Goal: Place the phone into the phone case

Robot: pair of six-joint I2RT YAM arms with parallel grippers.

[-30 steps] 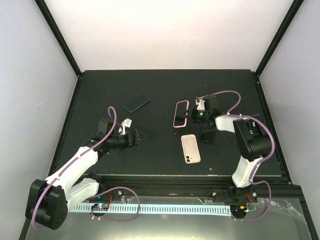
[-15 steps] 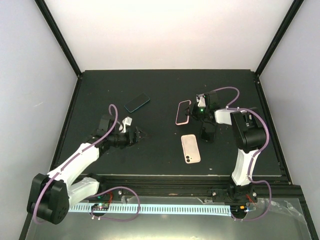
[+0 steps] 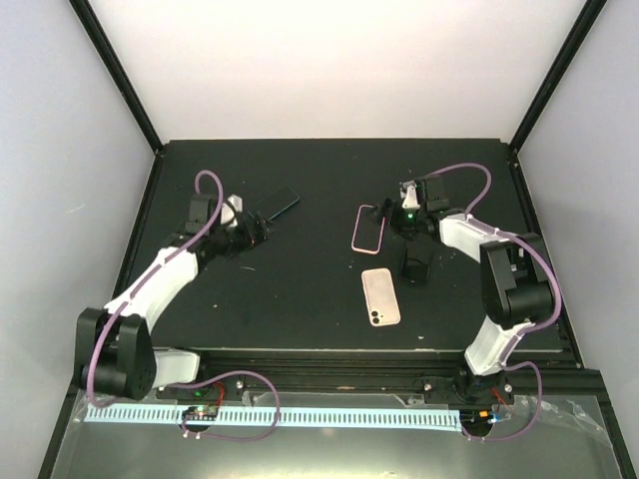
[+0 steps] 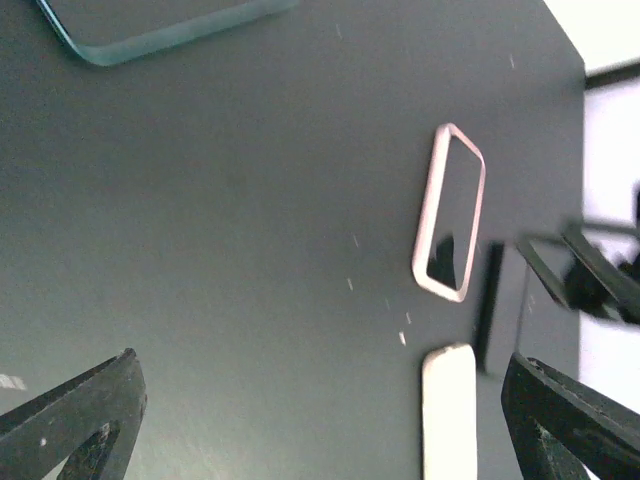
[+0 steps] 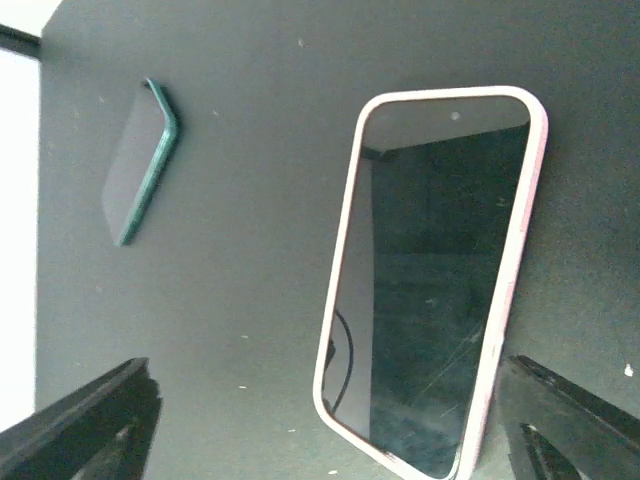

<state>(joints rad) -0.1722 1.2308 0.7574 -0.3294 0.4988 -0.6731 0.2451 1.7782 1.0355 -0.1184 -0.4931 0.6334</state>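
A dark glossy screen framed by a pink phone case rim (image 3: 367, 229) (image 5: 440, 280) (image 4: 450, 212) lies flat right of the table's centre. My right gripper (image 3: 392, 222) (image 5: 330, 445) is open just beside its right edge, holding nothing. A beige phone (image 3: 380, 296) (image 4: 448, 415) lies back up nearer the front. My left gripper (image 3: 262, 230) (image 4: 320, 430) is open and empty at the left, close to a teal-edged phone (image 3: 275, 204) (image 4: 160, 25) (image 5: 145, 160).
A flat black slab (image 3: 415, 262) (image 4: 497, 310) lies between the pink rim and the right arm's forearm. The dark table (image 3: 300, 289) is walled by black rails and pale side panels.
The right gripper has opened and drawn slightly back and right from the pink-rimmed piece, which now lies free. The left arm has swung up and back towards the teal-edged phone.
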